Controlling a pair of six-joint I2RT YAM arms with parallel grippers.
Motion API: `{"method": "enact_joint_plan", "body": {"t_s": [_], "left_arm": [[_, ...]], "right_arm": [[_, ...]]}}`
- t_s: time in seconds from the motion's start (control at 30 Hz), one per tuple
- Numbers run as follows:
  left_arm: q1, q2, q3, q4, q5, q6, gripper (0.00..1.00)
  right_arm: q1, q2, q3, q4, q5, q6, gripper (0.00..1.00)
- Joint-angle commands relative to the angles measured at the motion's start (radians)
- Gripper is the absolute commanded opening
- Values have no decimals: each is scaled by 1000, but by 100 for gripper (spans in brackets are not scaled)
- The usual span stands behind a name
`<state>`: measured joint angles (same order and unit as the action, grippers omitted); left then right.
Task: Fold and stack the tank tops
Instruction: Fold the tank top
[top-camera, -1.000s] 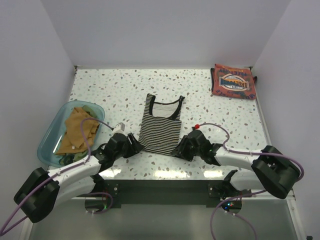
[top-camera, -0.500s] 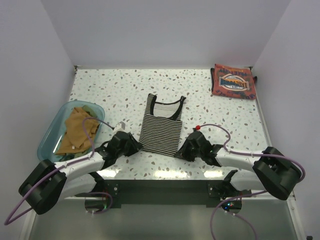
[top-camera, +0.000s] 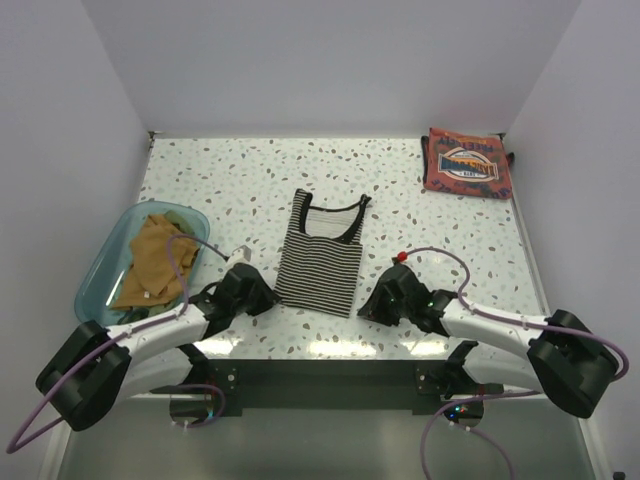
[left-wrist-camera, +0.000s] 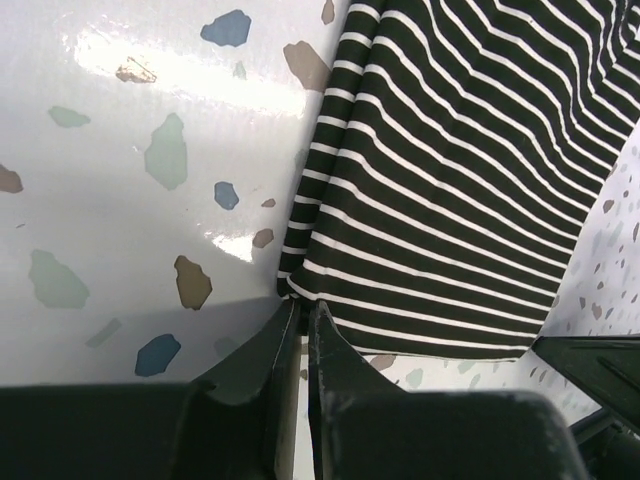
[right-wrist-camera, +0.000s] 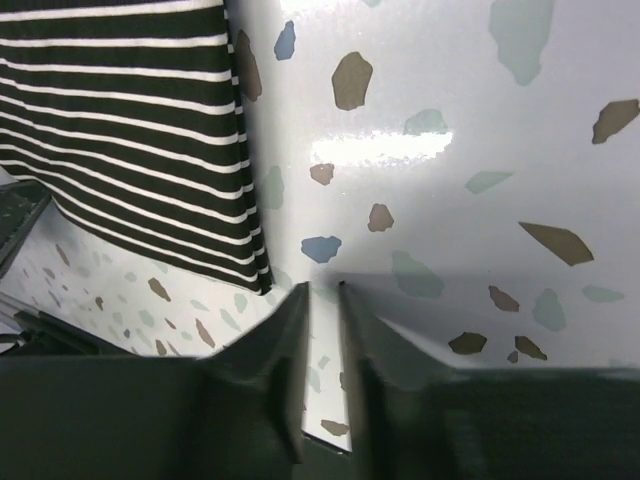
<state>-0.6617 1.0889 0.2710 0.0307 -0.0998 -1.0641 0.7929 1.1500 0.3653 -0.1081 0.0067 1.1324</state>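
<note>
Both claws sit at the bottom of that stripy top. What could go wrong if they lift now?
1. The right gripper seems slightly open over bare table beside the corner of the striped tank top, not on it; lifting might raise one side only and skew the fold.
2. The left gripper appears to pinch only the tip of its corner, so the cloth could slip out.

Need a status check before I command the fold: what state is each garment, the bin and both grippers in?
striped tank top: spread flat, unfolded, mid-table.
rust-red tank top: folded, far right corner.
teal bin: holds clothes, left side.
mustard tops: crumpled inside the teal bin.
left gripper: shut, seemingly pinching the striped tank top's near-left hem corner.
right gripper: slightly open, empty, just beside the near-right hem corner.
</note>
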Motion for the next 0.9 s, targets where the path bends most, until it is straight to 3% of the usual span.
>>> {"method": "enact_joint_plan", "body": {"t_s": [0.0, 0.1, 0.3, 0.63, 0.87], "left_arm": [[-6, -23, -3, -147, 6, 52, 11], [-27, -44, -9, -164, 11, 33, 12], [-70, -81, -55, -181, -8, -51, 4], [-128, -109, -78, -207, -31, -119, 0], [-139, -119, -67, -225, -40, -105, 0]], "right_arm": [[3, -29, 8, -127, 47, -40, 30], [6, -35, -2, -96, 16, -19, 41], [60, 6, 7, -62, 10, 18, 48], [158, 99, -25, -13, 45, 104, 45], [170, 126, -26, -25, 91, 109, 31]]}}
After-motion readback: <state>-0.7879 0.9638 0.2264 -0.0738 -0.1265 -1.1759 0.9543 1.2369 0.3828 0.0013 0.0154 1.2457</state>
